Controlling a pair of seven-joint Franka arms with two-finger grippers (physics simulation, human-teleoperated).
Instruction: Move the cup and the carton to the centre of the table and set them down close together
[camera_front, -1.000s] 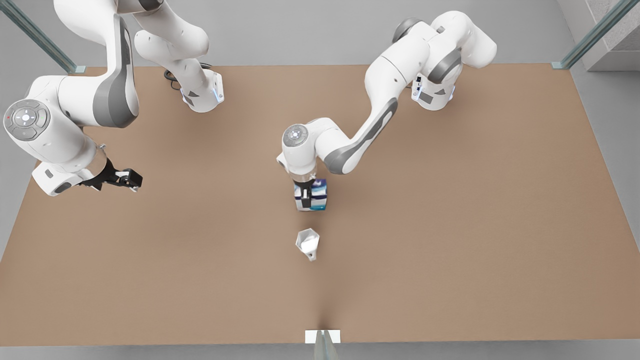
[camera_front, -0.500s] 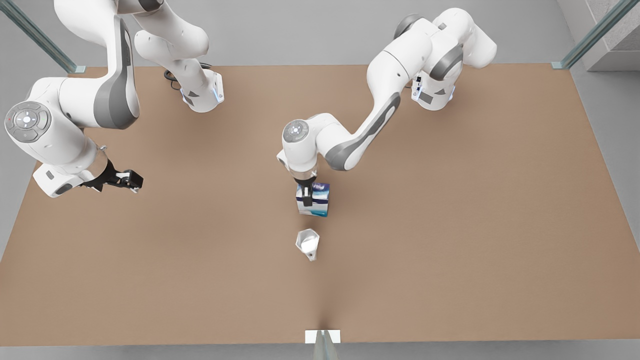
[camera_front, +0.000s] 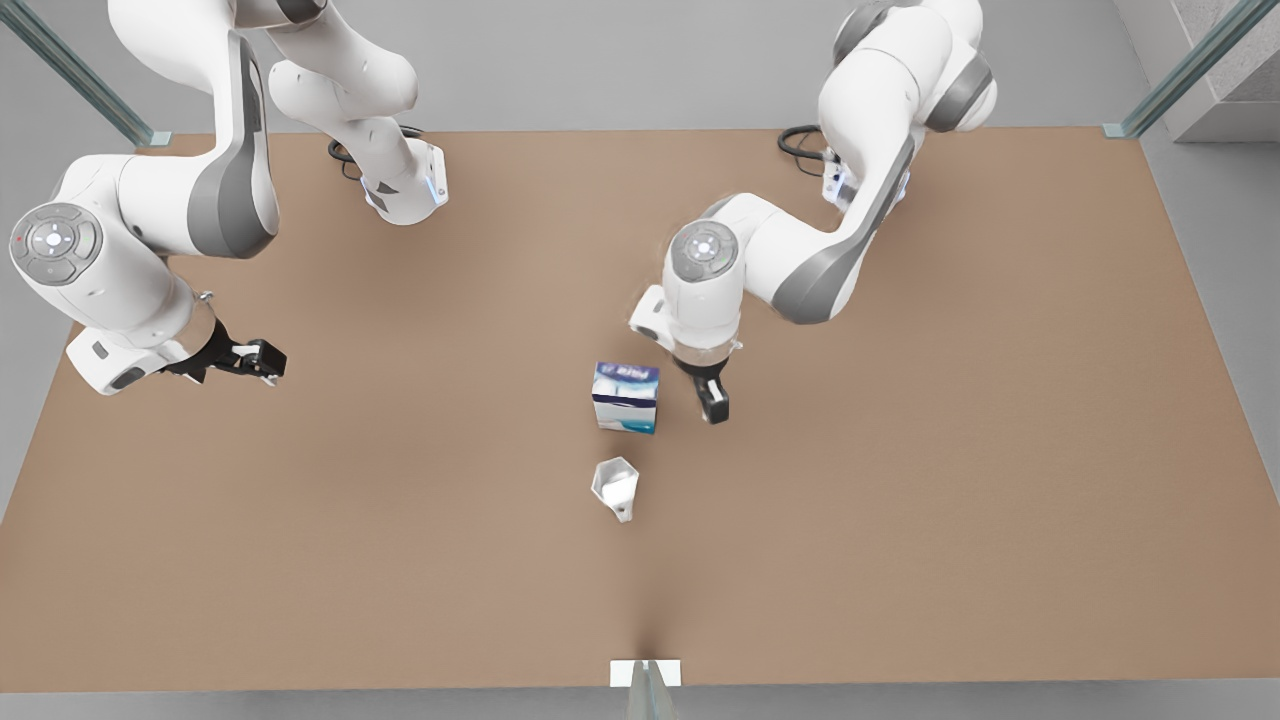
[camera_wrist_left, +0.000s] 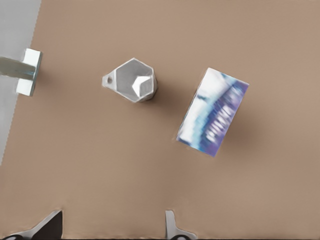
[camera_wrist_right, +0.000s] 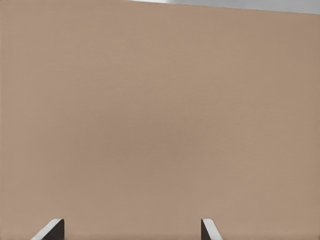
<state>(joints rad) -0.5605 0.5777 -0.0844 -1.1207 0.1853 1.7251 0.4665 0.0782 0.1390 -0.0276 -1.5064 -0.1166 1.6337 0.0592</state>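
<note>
Front view: the carton (camera_front: 625, 397) stands at mid-frame on the table (camera_front: 900, 520), the cup (camera_front: 615, 485) just below it; the left gripper (camera_front: 714, 403) hovers beside the carton, the right gripper (camera_front: 262, 360) waits at far left. Left wrist view: cup (camera_wrist_left: 132, 80) upper centre, carton (camera_wrist_left: 214, 112) to its right, fingers (camera_wrist_left: 172, 227) spread, empty. Right wrist view: fingers (camera_wrist_right: 209, 229) parted over bare table (camera_wrist_right: 160, 120).

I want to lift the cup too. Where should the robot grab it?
Probably from above, pinching the cup across two opposite flat sides of its rim, clear of the handle. It stands upright, mouth open, and the carton sits apart, leaving room.
</note>
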